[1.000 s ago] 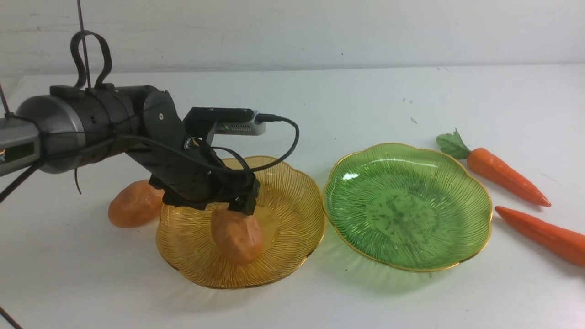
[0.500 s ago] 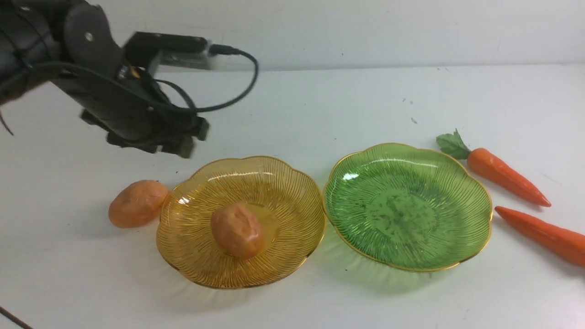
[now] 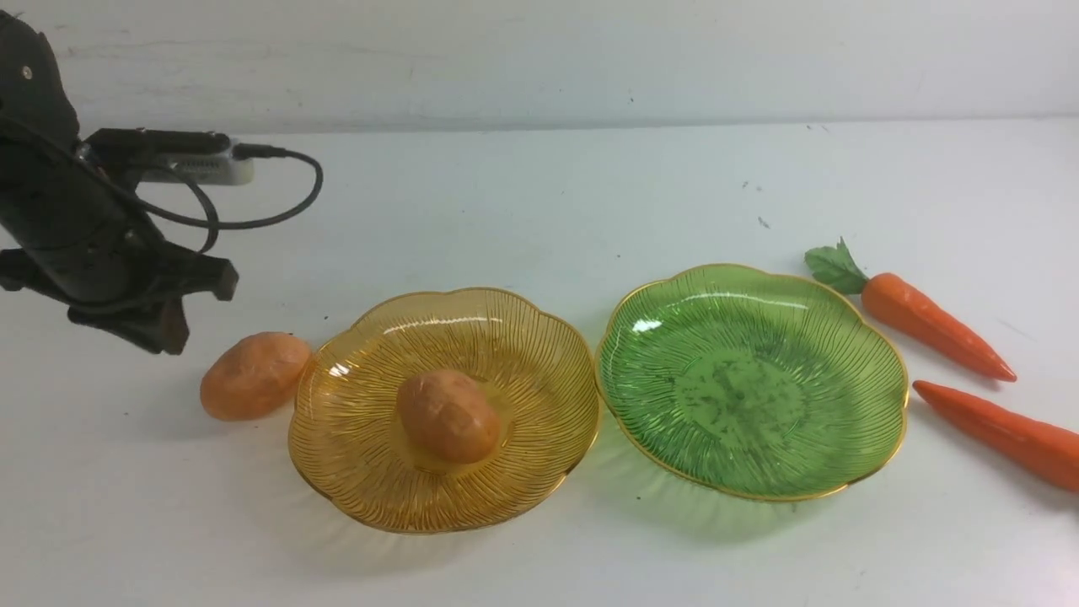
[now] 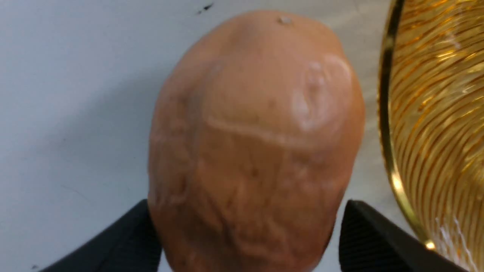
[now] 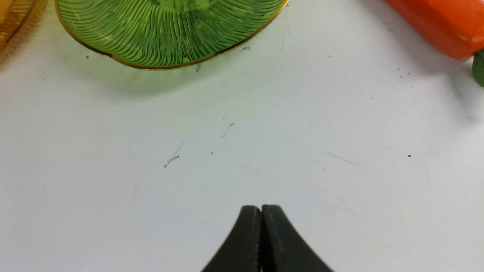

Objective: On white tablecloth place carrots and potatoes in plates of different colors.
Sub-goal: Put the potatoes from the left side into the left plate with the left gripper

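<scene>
One potato (image 3: 447, 416) lies at the centre of the amber plate (image 3: 531, 354), lower centre of the front view, and the second potato (image 3: 253, 375) rests on the cloth (image 3: 539, 202) just beside that plate's left rim. The left fingers (image 3: 173, 327), at the left edge, are spread and empty, above and left of the second potato. The right fingers (image 5: 249, 238) are pressed together over the cloth; the upper carrot (image 3: 927, 324) and lower carrot (image 3: 1003, 434) lie at the right, beside the green plate (image 3: 750, 379).
</scene>
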{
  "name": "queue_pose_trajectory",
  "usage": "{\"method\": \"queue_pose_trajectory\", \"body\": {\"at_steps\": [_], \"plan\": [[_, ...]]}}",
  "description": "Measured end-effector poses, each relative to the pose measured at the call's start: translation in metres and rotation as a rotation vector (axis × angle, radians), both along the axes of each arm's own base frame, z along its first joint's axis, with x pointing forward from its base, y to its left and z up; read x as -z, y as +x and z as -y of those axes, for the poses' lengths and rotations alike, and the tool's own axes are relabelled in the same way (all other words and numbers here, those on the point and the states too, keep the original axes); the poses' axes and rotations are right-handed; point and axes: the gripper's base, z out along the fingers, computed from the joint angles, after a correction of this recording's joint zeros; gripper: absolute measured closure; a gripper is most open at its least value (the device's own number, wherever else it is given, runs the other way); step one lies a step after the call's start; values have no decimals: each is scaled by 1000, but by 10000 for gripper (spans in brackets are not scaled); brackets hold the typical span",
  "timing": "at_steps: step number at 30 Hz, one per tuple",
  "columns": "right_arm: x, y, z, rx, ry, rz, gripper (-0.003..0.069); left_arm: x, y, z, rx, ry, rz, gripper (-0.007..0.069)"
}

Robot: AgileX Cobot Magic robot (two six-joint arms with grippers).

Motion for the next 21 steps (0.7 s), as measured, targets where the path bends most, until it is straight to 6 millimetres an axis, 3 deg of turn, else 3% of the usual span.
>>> {"method": "queue_pose_trajectory", "body": {"at_steps": [3, 9, 12, 16, 19, 21], "plan": [[0, 0, 0, 0, 0, 0, 674, 2, 0, -2, 14, 25, -14, 167], [0, 0, 0, 0, 0, 0, 674, -15, 5, -8, 30, 97, -15, 265], [0, 0, 0, 0, 0, 0, 674, -38, 10, -11, 5, 120, 16, 279], [0, 0, 0, 0, 0, 0, 674, -90, 15, -9, -55, 92, 104, 280], [0, 0, 0, 1, 0, 3, 674, -124, 15, 1, -93, -32, 162, 281], [0, 1, 0, 2, 0, 6, 674, -136, 15, 10, -96, -139, 182, 281]]}}
